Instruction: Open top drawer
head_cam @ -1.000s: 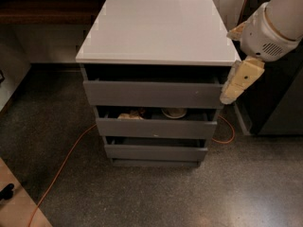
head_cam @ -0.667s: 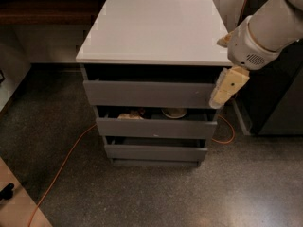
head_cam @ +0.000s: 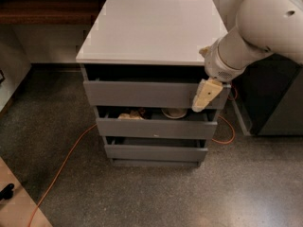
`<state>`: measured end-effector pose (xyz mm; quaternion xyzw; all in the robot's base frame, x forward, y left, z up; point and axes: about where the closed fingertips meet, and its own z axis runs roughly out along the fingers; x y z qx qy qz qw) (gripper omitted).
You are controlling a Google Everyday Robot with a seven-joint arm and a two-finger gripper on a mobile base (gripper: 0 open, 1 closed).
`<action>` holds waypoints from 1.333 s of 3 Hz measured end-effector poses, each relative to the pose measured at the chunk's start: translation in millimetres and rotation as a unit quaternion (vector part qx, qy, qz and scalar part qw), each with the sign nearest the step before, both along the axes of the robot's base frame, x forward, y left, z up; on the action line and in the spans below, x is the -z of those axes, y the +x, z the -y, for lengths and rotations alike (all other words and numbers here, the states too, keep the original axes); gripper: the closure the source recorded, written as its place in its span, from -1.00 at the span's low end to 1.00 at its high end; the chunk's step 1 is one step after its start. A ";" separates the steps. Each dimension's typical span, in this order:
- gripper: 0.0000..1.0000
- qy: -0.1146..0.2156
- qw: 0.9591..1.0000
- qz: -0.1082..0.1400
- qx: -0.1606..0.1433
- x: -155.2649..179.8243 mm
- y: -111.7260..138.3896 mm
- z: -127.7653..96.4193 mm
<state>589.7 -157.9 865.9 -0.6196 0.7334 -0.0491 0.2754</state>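
The top drawer (head_cam: 142, 93) is the widest grey front, right under the white cabinet top (head_cam: 151, 30). A dark gap shows above it. My gripper (head_cam: 206, 96), with cream fingers pointing down, hangs in front of the right end of this drawer front, still clear of its surface. The white arm (head_cam: 258, 30) reaches in from the upper right. The middle drawer (head_cam: 156, 127) stands slightly out, with a bowl (head_cam: 174, 112) and a tan item (head_cam: 130, 116) showing inside. The bottom drawer (head_cam: 156, 152) is the narrowest.
An orange cable (head_cam: 61, 167) runs over the speckled floor on the left and loops on the right of the cabinet (head_cam: 226, 137). A dark unit (head_cam: 277, 103) stands close on the right. A wooden shelf (head_cam: 45, 11) is behind on the left.
The arm has swung left and down, bringing my gripper from beside the cabinet's right edge to in front of the top drawer's right end. The drawers have not moved.
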 end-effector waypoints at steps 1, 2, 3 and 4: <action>-1.00 -0.003 0.999 0.023 -0.023 64.7 39.5 -10.6; -1.00 -0.002 0.999 0.024 -0.024 67.3 42.4 -10.6; -1.00 0.004 0.999 0.003 -0.033 93.6 49.1 -11.8; -1.00 0.008 0.999 -0.003 -0.037 114.3 55.7 -14.3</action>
